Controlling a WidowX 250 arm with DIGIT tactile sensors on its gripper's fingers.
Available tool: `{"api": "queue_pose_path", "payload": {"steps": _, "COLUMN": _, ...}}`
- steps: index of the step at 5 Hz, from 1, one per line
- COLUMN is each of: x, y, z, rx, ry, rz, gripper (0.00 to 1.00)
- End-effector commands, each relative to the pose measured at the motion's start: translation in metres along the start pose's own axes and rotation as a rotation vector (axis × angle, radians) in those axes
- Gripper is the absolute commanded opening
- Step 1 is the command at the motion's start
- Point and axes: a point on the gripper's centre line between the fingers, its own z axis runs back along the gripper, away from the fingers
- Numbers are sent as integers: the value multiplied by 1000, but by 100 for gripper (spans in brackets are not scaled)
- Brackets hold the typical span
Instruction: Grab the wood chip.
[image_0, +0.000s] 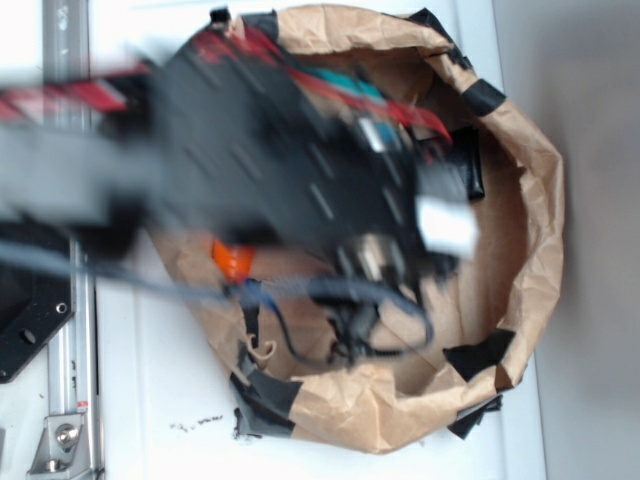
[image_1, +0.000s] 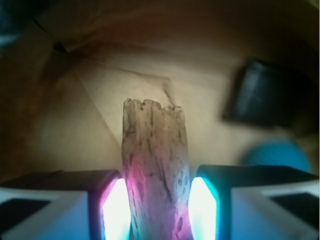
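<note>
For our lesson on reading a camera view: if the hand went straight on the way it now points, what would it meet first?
The hand has its fingers either side of the wood chip, which juts out ahead. Beyond it lies the brown paper floor, probably met first, chip tip leading; depth is unclear.

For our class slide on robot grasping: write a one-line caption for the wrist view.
Gripper fingers close on either side of the wood chip above brown paper.

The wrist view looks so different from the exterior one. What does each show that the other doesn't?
Only the wrist view shows the wood chip between the end effector pads, apparently gripped, plus a blue ball. Only the exterior view shows the blurred arm, the whole brown paper basin with its black tape patches, and something orange. Both show the paper floor and a black square pad.
</note>
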Motion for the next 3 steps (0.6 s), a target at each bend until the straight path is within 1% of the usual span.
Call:
{"api": "queue_pose_path", "payload": {"steps": 1, "x": -4, "y": -24, "z": 68, "rx": 121, "ry": 5, "rz": 164, "gripper": 0}}
{"api": "queue_pose_path", "payload": {"steps": 2, "x": 0, "y": -19, "z": 65, "rx": 165, "ry": 43, "rz": 200, "gripper": 0}}
{"api": "queue_pose_path", "payload": {"steps": 3, "x": 0, "y": -15, "z": 64, "rx": 161, "ry": 35, "rz": 179, "gripper": 0}}
